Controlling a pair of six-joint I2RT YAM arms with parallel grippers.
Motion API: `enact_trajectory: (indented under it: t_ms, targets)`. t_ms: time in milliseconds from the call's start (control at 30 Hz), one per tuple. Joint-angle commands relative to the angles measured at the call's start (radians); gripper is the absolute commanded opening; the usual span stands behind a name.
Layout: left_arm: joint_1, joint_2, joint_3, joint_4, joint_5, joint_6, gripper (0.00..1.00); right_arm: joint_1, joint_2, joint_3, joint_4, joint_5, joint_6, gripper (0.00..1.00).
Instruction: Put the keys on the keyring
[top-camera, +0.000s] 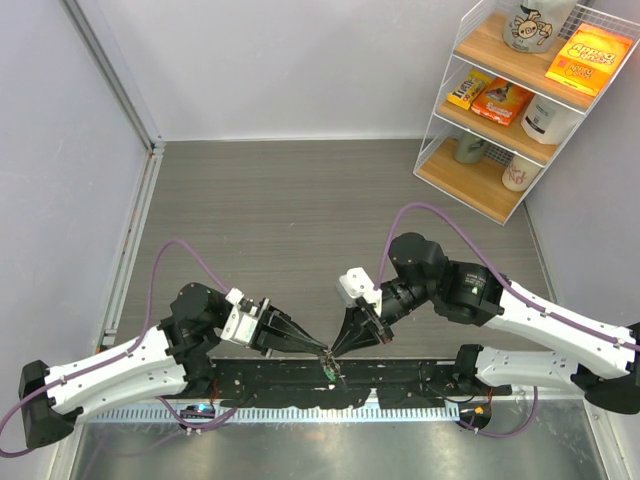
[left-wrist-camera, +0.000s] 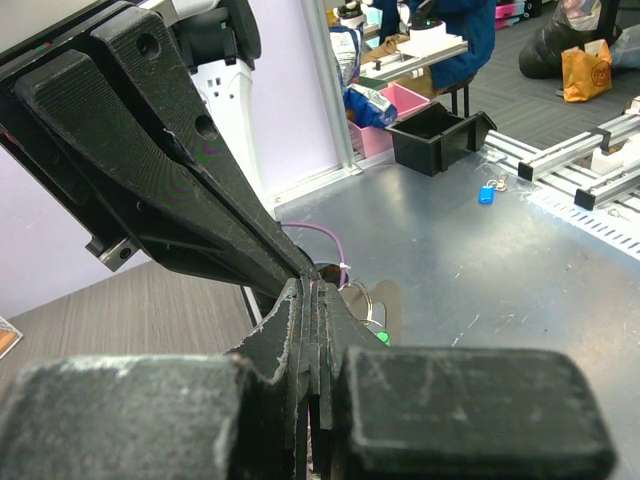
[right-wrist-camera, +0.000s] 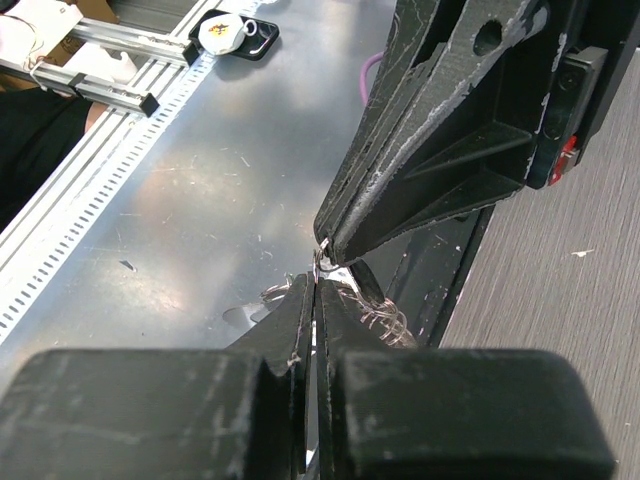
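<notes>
Both grippers meet tip to tip above the black rail at the table's near edge. My left gripper (top-camera: 320, 349) is shut, and the keyring (left-wrist-camera: 372, 303) hangs just past its tip, its thin silvery loop carrying the green piece (left-wrist-camera: 381, 337); that green piece (top-camera: 328, 372) dangles below the meeting point. My right gripper (right-wrist-camera: 318, 282) is shut on a thin silver sliver (right-wrist-camera: 321, 262) that reaches up to the left gripper's tip (right-wrist-camera: 328, 248). Whether that sliver is one of the keys or the ring's wire, I cannot tell. No key shows plainly.
A wire shelf rack (top-camera: 520, 100) with boxes and mugs stands at the back right. The black rail (top-camera: 420, 375) runs along the near edge, with a scratched metal sheet (top-camera: 300, 450) on the near side of it. A black bin (left-wrist-camera: 440, 135) and a small blue tag (left-wrist-camera: 486, 194) lie further off.
</notes>
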Motion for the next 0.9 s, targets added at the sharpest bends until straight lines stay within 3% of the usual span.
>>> enact_trajectory:
  t_ms: [0, 667, 867]
  targets:
    - [-0.01, -0.009, -0.004, 0.057, 0.022, -0.002, 0.0, -0.017, -0.022, 0.004, 0.09, 0.001, 0.032, 0.05]
    - [-0.014, -0.02, -0.01, 0.057, 0.022, 0.004, 0.0, -0.074, -0.065, -0.037, 0.186, 0.003, 0.119, 0.05]
    - [-0.013, -0.015, -0.01, 0.056, 0.019, 0.006, 0.0, -0.074, -0.108, -0.068, 0.27, 0.076, 0.172, 0.05]
